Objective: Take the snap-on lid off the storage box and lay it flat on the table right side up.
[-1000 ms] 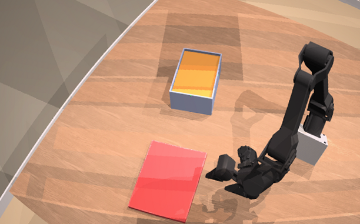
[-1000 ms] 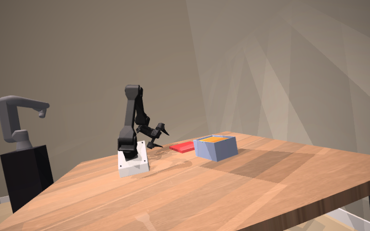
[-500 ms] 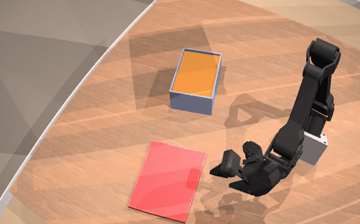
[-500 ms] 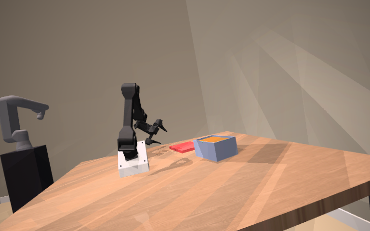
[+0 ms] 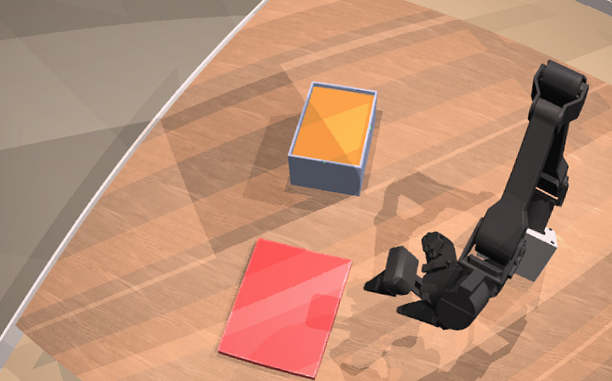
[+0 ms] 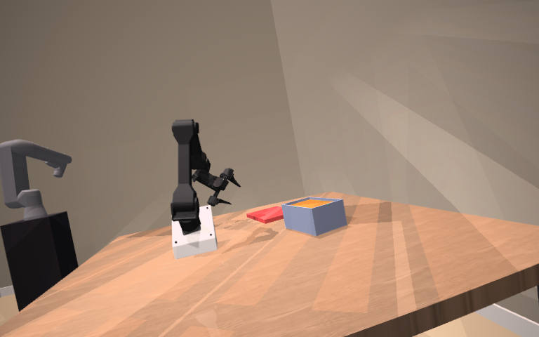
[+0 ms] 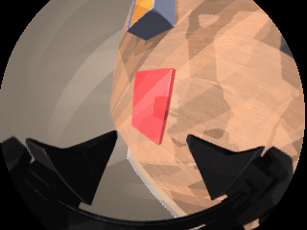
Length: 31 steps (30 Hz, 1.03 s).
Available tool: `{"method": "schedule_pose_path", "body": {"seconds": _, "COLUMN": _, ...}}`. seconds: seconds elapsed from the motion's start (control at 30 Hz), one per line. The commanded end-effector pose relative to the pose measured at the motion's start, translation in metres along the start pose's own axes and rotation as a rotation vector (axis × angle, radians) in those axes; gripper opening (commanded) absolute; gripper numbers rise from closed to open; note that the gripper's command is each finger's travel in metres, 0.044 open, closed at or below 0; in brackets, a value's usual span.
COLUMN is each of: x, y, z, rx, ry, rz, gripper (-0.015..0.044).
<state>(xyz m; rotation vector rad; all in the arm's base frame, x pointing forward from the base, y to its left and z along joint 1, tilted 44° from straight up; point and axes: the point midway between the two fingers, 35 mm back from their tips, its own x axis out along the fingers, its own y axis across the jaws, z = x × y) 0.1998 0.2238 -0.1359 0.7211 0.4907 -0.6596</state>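
- A plain beige-brown wall (image 6: 118,79) stands behind the pincer in the exterior view, and a wood-grained, light brown table (image 5: 197,158) (image 6: 357,278) (image 7: 230,86) spreads below it, crossed by angular bands of light and shade.
- The pincer, a black gripper with two pointed, wedge-like fingers (image 5: 382,299) (image 6: 235,194), is spread wide, with nothing between its fingers; it hangs above the table.
- Just beside the fingertips, to their left in the top view, the flat, red, rectangular lid (image 5: 276,303) (image 6: 265,214) (image 7: 153,98) lies on the table, off the box. Its broad, smooth face is up.
- Farther from the pincer, up and to the left in the top view, the blue-grey, rectangular storage box (image 5: 325,175) (image 6: 330,218) (image 7: 163,19) sits upright, its top uncovered and its inside showing orange. It stands apart from the lid.
- Behind the pincer, the black jointed arm (image 5: 531,156) (image 6: 183,163) rises from a white block base (image 5: 538,261) (image 6: 198,250).
- Well apart from the pincer, at the left of the exterior view, a grey arm-like figure (image 6: 11,170) stands on a black pedestal (image 6: 31,258).
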Motion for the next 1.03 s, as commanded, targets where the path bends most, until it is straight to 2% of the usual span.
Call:
{"method": "schedule_pose_path", "body": {"seconds": 0.0, "x": -0.0069, "y": 0.0041, "z": -0.0015, "rx": 0.004, "ry": 0.005, "rz": -0.001, "gripper": 0.044}}
{"method": "schedule_pose_path", "body": {"seconds": 1.0, "x": -0.0016, "y": 0.001, "z": 0.0, "rx": 0.004, "ry": 0.005, "rz": -0.001, "gripper": 0.044}}
